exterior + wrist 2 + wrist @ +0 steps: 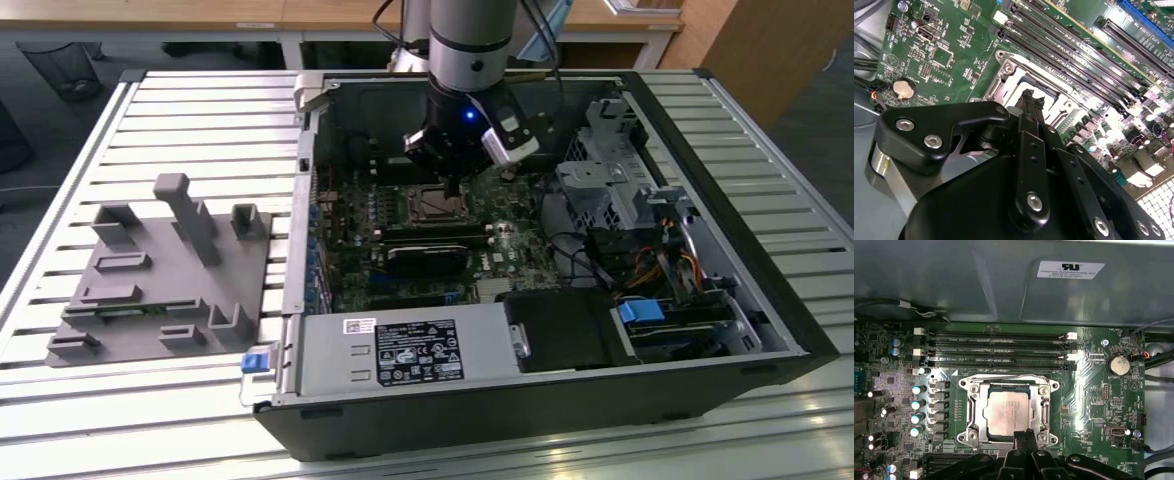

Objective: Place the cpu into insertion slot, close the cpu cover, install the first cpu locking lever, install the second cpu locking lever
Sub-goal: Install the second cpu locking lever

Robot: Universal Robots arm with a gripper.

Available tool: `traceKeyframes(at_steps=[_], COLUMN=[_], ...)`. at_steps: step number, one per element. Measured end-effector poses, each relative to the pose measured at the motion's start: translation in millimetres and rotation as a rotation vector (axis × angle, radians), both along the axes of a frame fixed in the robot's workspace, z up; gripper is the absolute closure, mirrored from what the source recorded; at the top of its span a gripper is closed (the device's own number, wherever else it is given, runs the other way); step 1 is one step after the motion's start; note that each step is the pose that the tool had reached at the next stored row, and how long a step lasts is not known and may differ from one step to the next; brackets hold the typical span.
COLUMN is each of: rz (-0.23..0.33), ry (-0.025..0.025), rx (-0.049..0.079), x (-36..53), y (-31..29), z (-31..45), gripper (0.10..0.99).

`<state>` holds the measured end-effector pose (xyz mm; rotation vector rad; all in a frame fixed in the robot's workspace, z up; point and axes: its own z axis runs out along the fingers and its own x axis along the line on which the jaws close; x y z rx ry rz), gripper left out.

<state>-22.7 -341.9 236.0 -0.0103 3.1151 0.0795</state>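
We see the cpu [1008, 412] lying flat in the insertion slot [974, 432], its silvery top showing through the cut-out of the cpu cover [975, 390], which lies down over the socket as a metal frame around the chip. In the first wrist view the gripper [1025, 434] has its jaws pressed together into a narrow tip with nothing between them, and that tip sits just at the near edge of the cover, the chip directly ahead of it. In the second wrist view the same closed tip [1032, 100] stands just over the frame [1004, 75]. Beyond the socket from the jaws run the long black memory slots [994, 347], and to one side lies a round coin battery [1118, 365] on the green motherboard [1094, 405]. In the exterior view the gripper [455, 185] hangs over the socket [434, 205] inside the open computer case [534, 400], which lies on the slatted desk [200, 110] beside a grey parts holder [160, 275].
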Motion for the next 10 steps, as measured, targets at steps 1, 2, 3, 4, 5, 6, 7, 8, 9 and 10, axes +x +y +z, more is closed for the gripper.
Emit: traceKeyframes(at_steps=[1, 2, 3, 4, 5, 6, 7, 8, 9, 10], rz=[0.000, 0.000, 0.000, 0.000, 0.000, 0.000, 0.000, 0.000, 0.000, 0.000], ry=[0.0000, 0.0004, 0.0013, 0.0024, 0.0032, 0.0033, 0.0034, 0.0034, 0.0034, 0.0034], rx=[0.000, 0.000, 0.000, 0.000, 0.000, 0.000, 0.000, 0.000, 0.000, 0.000], x=[0.0, 0.1, 0.1, 0.1, 0.1, 0.1, 0.1, 0.1, 0.1, 0.1], y=[-0.3, -0.7, -1.0, -1.3, -1.6, -1.9, -2.4, -3.0, -3.4, -4.0], z=[0.0, 0.0, 0.0, 0.0, 0.0, 0.0, 0.0, 0.0, 0.0, 0.0], gripper=[0.980, 0.980, 0.980, 0.980, 0.980, 0.980, 0.980, 0.980, 0.980, 0.980])
